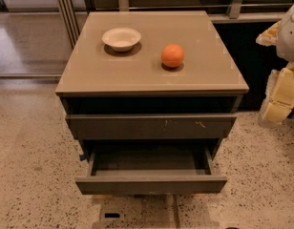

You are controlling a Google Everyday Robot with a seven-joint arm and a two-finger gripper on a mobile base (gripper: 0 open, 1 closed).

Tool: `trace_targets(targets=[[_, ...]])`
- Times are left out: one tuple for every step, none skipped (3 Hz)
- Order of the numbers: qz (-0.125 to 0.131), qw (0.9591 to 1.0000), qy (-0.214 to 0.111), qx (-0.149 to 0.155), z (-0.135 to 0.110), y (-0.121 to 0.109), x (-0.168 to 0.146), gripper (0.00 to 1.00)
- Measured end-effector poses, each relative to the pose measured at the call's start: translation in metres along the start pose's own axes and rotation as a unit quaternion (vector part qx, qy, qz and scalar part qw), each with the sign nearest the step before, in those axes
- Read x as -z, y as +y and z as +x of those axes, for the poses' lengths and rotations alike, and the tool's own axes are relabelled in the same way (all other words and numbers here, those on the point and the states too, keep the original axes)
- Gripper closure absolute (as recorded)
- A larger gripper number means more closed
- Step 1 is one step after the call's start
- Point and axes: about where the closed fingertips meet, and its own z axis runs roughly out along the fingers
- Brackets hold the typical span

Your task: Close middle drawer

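Observation:
The middle drawer (pixel 151 184) is a wide, shallow, dark grey-brown drawer with a plain front panel. It stands pulled far out of the cabinet, and its inside shows empty. Above it, the like drawer with small pale scratches (pixel 151 126) sticks out only a little. My gripper (pixel 280 97), pale yellow and white, is at the right edge of the view. It is held up beside the cabinet's right side, higher than the upper drawer. It is apart from both drawers and touches nothing.
A white bowl (pixel 121 38) and an orange (pixel 173 55) sit on the cabinet top (pixel 89 73). Speckled floor (pixel 27 166) surrounds the cabinet. A rail and a dark wall run behind it.

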Motion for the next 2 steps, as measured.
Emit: trace_targets(targets=[[0.000, 1.0000, 0.000, 0.000, 0.0000, 0.0000, 0.0000, 0.00], [0.000, 1.0000, 0.000, 0.000, 0.0000, 0.0000, 0.0000, 0.17]])
